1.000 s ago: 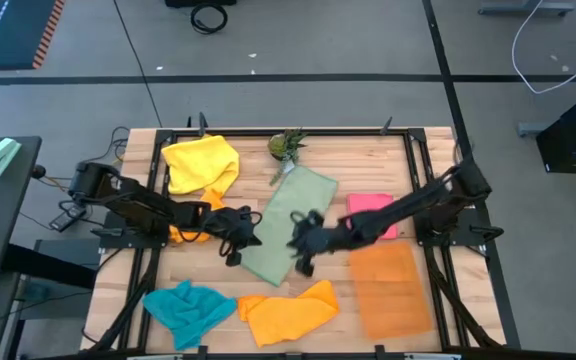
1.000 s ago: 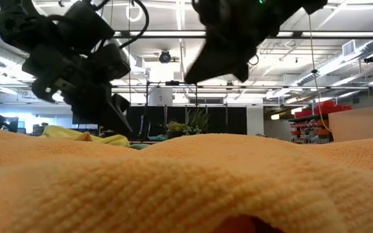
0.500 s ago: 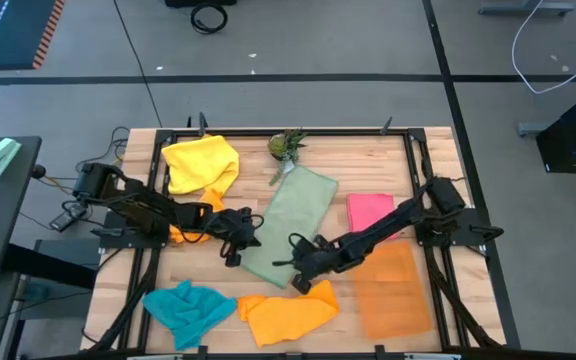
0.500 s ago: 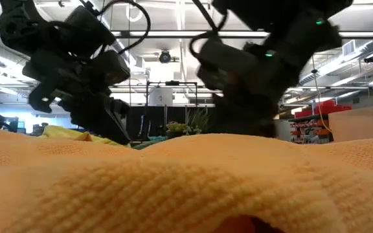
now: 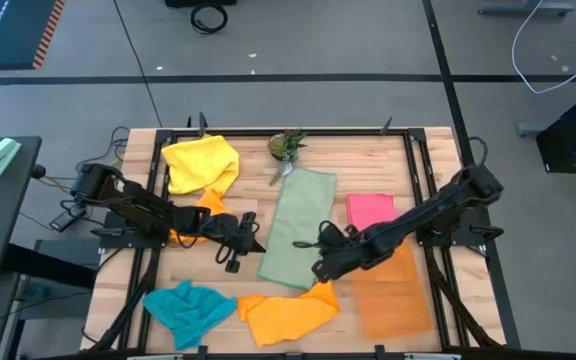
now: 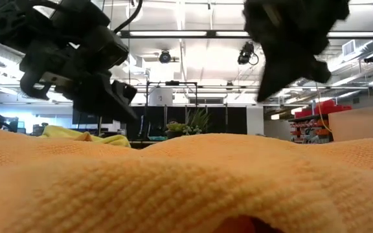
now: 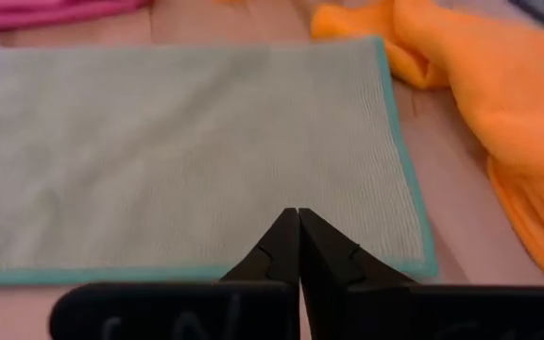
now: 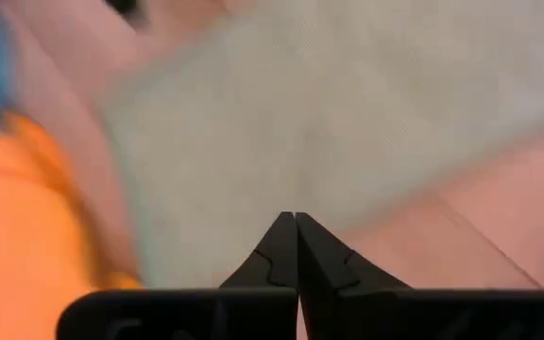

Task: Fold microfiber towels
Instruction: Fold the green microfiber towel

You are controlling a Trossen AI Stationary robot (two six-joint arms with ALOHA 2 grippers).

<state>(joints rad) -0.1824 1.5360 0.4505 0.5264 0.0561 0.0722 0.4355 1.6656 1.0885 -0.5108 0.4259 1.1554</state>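
Desk [image 5: 388,145] first: you have a wooden top carrying most of the cloths. The pale green towel [image 5: 296,227] lies in the middle as a long flat rectangle, folded once, its near end now narrower and neater than half a second ago, when the right arm was held well above it. The yellow towel [image 5: 201,163] sits crumpled at the far left corner, the teal towel [image 5: 189,309] and the orange towel [image 5: 286,311] lie bunched along the near edge, and the pink towel [image 5: 371,211] lies flat to the right of the green one, beside the stiff orange mat [image 5: 392,290].

Your right pincer [image 5: 326,265] has pulled back from the green towel's near end to its right edge, fingers together and empty. Your left pincer [image 5: 238,238] has also eased off to the left of that towel, likewise closed on nothing, with another orange cloth [image 5: 208,205] just behind it.

That retreat suggests the first fold is set; you probably need a second fold across the green towel's length next.
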